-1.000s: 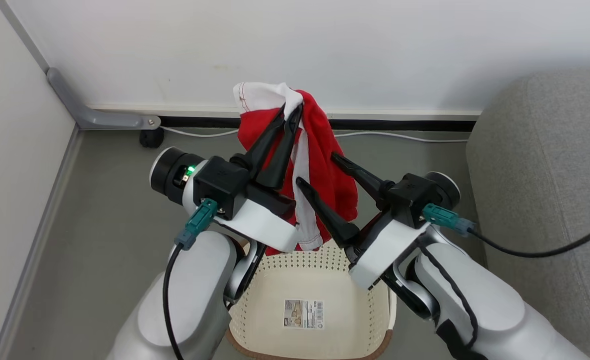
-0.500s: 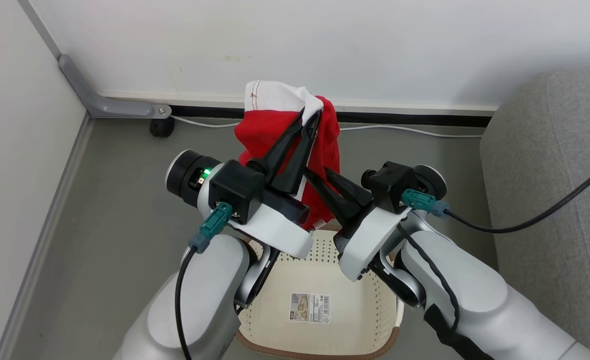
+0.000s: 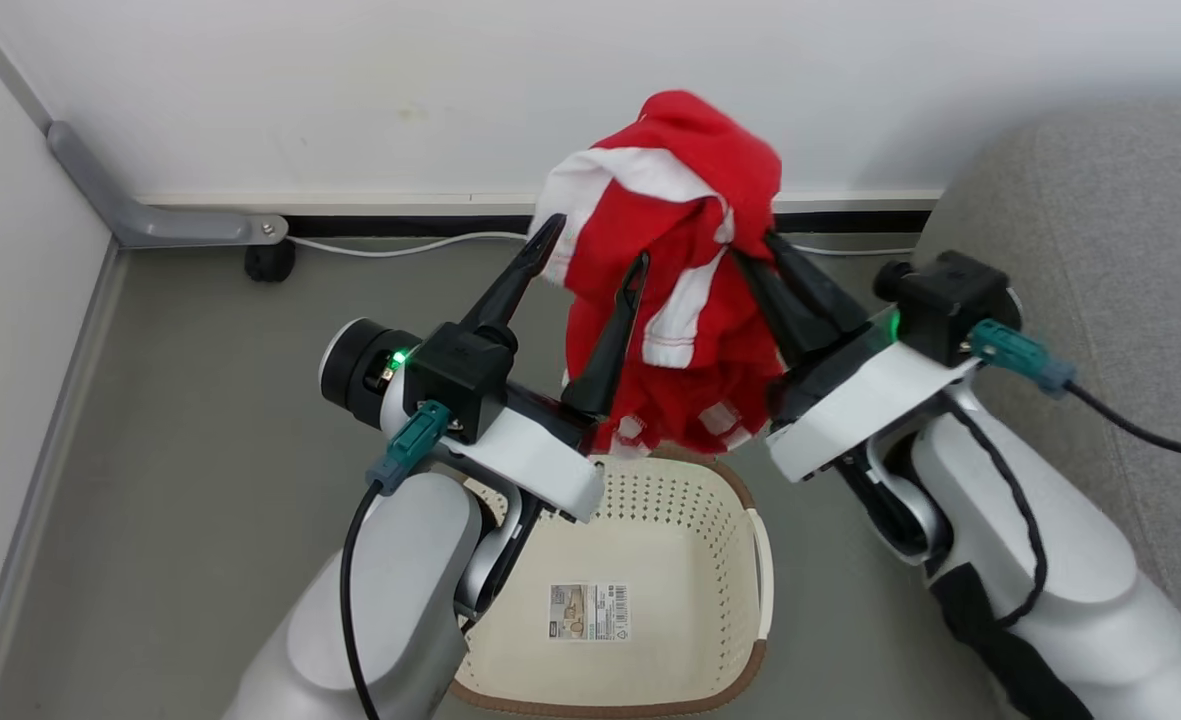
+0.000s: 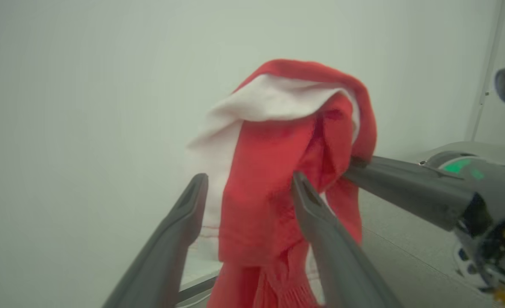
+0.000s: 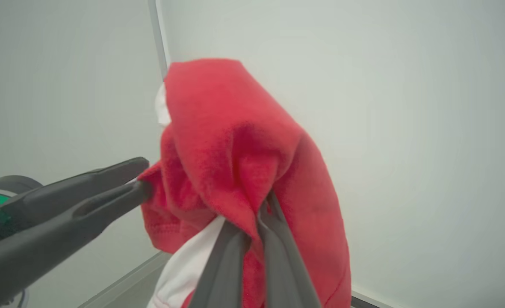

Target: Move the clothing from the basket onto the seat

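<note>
Red clothing [image 3: 670, 290]: hanging limp, seemingly soft, light.
Right gripper [image 3: 758, 250]: clamping its upper fold, sound hold.
Left gripper [image 3: 597, 243]: standing apart.

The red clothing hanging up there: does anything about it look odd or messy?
Only that the clothing is a crumpled bundle, pinched by the right gripper and dangling above the basket, with the left gripper open around one fold. Nothing looks torn or spilled.
</note>
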You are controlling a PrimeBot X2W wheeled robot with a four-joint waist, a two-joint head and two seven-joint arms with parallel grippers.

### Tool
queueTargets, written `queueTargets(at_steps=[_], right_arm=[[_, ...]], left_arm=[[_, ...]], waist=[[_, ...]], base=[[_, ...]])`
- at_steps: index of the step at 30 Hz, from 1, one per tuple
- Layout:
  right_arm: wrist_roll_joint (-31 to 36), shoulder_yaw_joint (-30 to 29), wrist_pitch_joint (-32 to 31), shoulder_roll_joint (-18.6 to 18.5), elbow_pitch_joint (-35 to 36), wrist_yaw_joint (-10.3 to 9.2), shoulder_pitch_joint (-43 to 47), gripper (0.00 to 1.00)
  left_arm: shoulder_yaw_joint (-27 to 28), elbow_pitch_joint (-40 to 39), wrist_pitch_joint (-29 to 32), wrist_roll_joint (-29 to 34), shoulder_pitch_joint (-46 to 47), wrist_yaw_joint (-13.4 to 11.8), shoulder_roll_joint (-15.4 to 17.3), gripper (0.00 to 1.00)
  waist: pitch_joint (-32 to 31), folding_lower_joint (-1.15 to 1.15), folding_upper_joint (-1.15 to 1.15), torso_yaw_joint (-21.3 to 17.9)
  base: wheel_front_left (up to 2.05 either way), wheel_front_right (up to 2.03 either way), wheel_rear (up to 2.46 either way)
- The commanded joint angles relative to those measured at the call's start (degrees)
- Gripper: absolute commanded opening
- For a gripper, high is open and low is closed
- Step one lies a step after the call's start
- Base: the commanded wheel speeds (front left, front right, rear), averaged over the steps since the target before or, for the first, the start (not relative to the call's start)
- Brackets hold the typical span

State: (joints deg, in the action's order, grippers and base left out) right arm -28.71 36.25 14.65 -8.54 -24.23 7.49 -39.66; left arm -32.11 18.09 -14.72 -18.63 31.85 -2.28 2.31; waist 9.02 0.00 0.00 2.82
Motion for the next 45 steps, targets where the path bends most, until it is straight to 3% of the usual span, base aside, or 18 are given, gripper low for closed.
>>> queueTargets(at_steps=[1,14,33,40,45], right_arm=[[0.72,-2.26,0.35,-0.19,3.04,0.00,1.15,0.00],[2.52,-13.48,0.35,-3.32,8.70,0.00,2.35,0.00],[3.14,-18.71,0.35,-3.59,10.33,0.00,7.39,0.00],[3.27,-20.79,0.35,-4.36,11.76,0.00,9.84,0.00],[4.24,-23.59,0.35,-6.14,14.41,0.00,12.04,0.00]], left_arm=[[2.23,-1.02,-0.28,0.42,-0.01,0.63,0.57,1.00],[2.57,1.32,-0.28,-0.31,-4.65,4.33,0.57,1.00],[2.99,2.25,-0.28,-2.02,-8.57,6.29,0.57,1.00],[2.44,2.05,-0.28,-2.39,-10.00,6.41,0.57,1.00],[0.87,2.33,-0.28,-2.89,-9.22,6.60,0.57,1.00]], waist=[[-0.16,0.00,0.00,-1.36],[-1.79,0.00,0.00,-10.82],[-5.78,0.00,0.00,-28.59],[-6.07,0.00,0.00,-32.94],[-4.85,0.00,0.00,-33.69]], base=[[0.00,0.00,0.00],[0.00,0.00,0.00],[0.00,0.00,0.00],[0.00,0.00,0.00],[0.00,0.00,0.00]])
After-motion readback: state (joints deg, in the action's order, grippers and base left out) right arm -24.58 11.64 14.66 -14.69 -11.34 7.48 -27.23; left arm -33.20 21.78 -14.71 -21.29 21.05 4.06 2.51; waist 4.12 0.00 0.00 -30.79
